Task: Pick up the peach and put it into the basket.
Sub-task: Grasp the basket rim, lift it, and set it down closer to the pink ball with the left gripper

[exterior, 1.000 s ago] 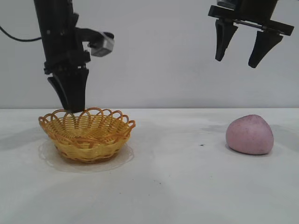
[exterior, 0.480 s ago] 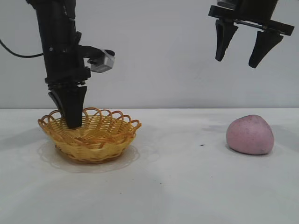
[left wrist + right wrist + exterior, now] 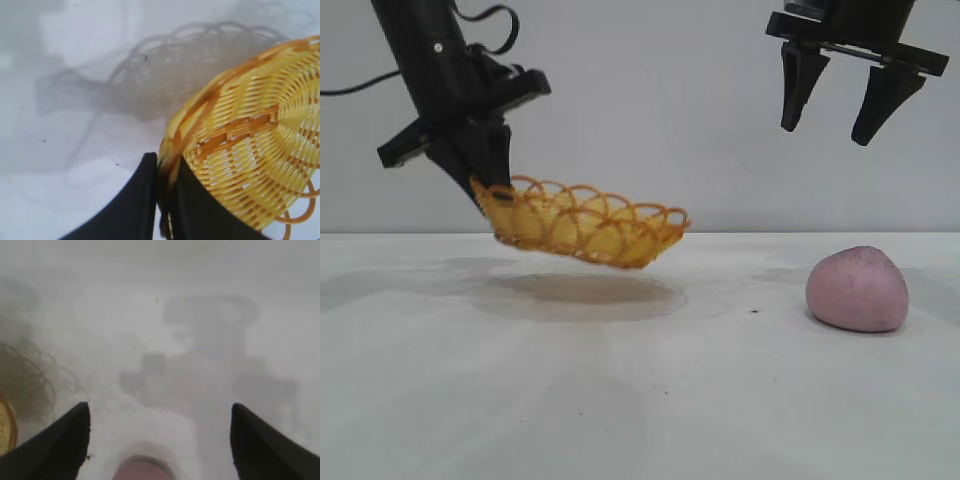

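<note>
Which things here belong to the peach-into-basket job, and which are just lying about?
Part of the job:
- peach, on the table at the right
- basket, lifted clear of the table and tilted, its rim pinched by the left gripper
- right gripper, fingers open, above the peach

Just lying about:
- nothing apart from a small dark speck on the table

Looked like a lab/test cell: bare white worktop [image 3: 640,400], plain grey-white wall [image 3: 650,120] behind, no furnishings. Two black robot arms w/ exposed cabling hung over it, left arm [image 3: 435,70], right arm [image 3: 850,30].
</note>
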`<action>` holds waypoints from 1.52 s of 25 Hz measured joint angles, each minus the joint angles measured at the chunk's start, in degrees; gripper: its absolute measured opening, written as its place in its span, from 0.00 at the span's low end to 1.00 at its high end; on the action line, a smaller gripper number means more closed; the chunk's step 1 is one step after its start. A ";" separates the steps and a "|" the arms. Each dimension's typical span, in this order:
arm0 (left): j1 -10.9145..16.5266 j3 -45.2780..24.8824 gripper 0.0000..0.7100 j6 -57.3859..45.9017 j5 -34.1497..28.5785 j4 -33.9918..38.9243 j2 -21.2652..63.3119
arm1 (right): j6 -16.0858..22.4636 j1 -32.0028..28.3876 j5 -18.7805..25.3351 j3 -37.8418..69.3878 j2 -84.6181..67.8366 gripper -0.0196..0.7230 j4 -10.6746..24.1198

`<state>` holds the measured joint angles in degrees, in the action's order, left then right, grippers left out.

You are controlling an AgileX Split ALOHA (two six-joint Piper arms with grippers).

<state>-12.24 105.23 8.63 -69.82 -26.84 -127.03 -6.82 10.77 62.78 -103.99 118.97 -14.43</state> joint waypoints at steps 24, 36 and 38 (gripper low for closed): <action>-5.52 -35.30 0.10 5.42 32.50 -19.99 12.21 | -0.09 0.00 -1.25 0.00 0.00 0.71 0.00; -5.52 -35.30 0.72 6.87 29.92 -19.06 12.95 | -0.09 0.00 -1.25 0.00 0.00 0.65 0.00; -5.14 -35.30 0.70 7.13 29.15 -15.86 14.61 | -0.09 0.00 -1.25 0.00 0.00 0.65 0.00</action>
<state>-17.39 69.92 15.76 -40.66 -42.70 -112.43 -6.91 10.77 61.54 -103.99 118.97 -14.43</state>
